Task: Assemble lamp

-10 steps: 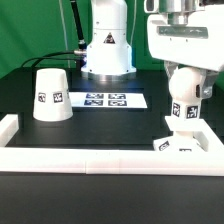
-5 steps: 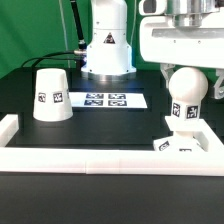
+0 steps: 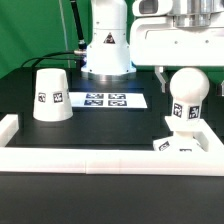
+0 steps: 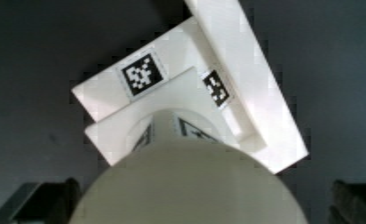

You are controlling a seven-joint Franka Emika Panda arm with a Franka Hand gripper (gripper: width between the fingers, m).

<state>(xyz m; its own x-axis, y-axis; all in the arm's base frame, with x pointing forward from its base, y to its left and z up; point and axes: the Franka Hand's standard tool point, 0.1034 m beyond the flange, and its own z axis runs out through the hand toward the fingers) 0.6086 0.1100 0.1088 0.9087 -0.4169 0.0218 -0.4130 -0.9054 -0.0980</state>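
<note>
The round bulb (image 3: 187, 88) stands upright on its stem in the small square base block (image 3: 181, 144), by the rail at the exterior view's right. My gripper (image 3: 187, 76) hangs over the bulb, open, one finger on each side with gaps to the bulb. In the wrist view the bulb (image 4: 180, 180) fills the foreground between my dark fingertips (image 4: 45, 202), with the tagged base (image 4: 171, 85) beyond it. The conical shade (image 3: 51, 95) stands mouth down at the exterior view's left, apart from the rest.
The marker board (image 3: 107, 100) lies flat in the middle, in front of the arm's white pedestal (image 3: 107, 45). The long white border rail (image 3: 100, 158) runs along the front, with short raised ends at both sides.
My gripper has shifted slightly sideways over the bulb, staying at the same height. The bulb stays upright on the base.
</note>
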